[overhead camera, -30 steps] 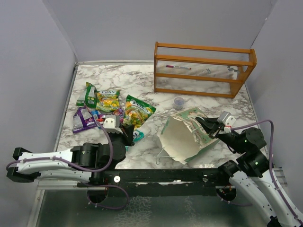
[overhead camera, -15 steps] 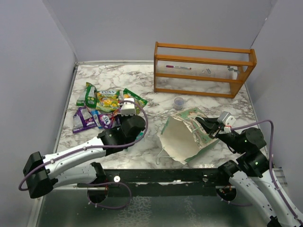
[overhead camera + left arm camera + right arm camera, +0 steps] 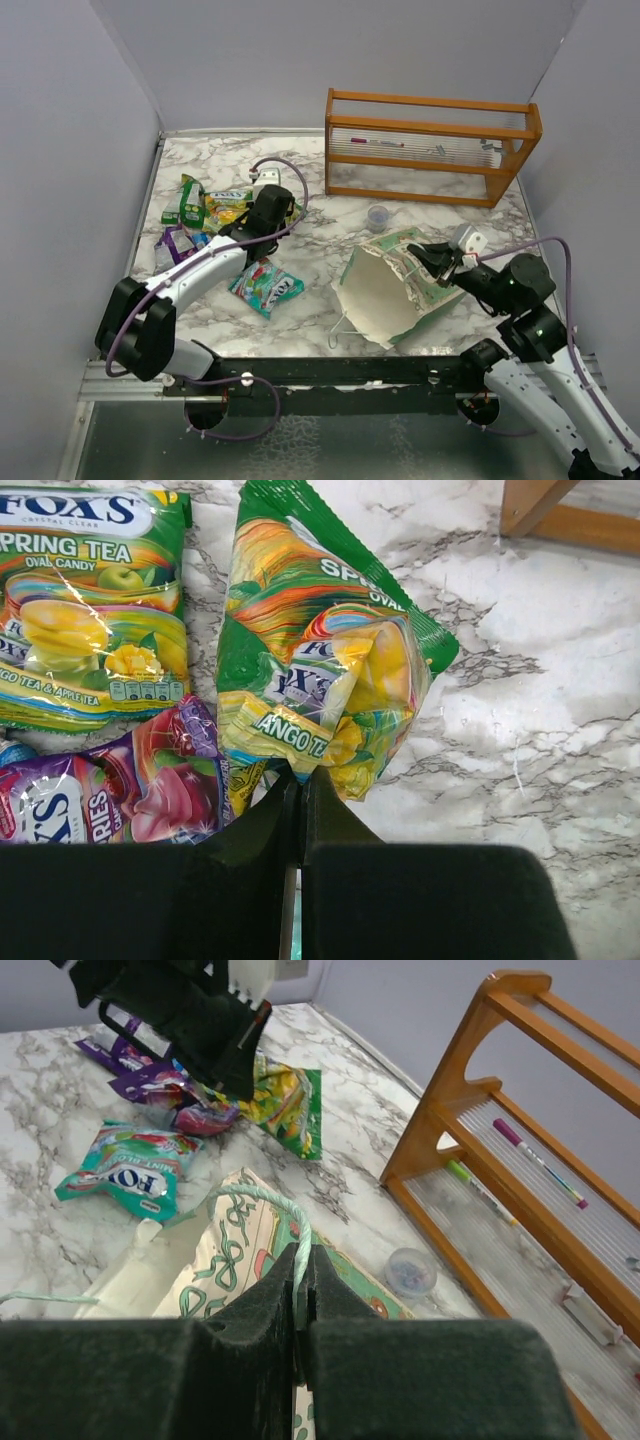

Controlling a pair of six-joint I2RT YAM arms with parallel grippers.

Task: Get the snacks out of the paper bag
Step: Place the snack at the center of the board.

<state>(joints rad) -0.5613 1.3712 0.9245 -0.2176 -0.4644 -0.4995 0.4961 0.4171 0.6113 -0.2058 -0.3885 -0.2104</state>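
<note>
the snacks lie in a loose pile at the far left of the bench, green, yellow and purple packets overlapping. 1 teal packet lies apart from them, nearer the front edge, between the pile and the paper bag.

the left hand is clenched on the near edge of a green packet at the right side of the pile. the packet's long axis runs straight away from the hand, toward the rack. it looks set down or nearly so, so the step in hand is probably letting it go.

the paper bag lies on its side to the right of the middle, well apart from the pile. its open mouth faces left and toward the front edge, and its closed end points back and to the right. the right hand is pinched shut on the bag's string handle at the upper rim, which props the mouth open. from above only the cream lining shows inside; whether a packet is left deeper in, i cannot tell.

the move to come turns on that mouth. it opens toward the left arm's side, so the left hand is the one placed to reach in, coming from the left along the bag's long axis, while the right hand is taken up with the handle.
</note>
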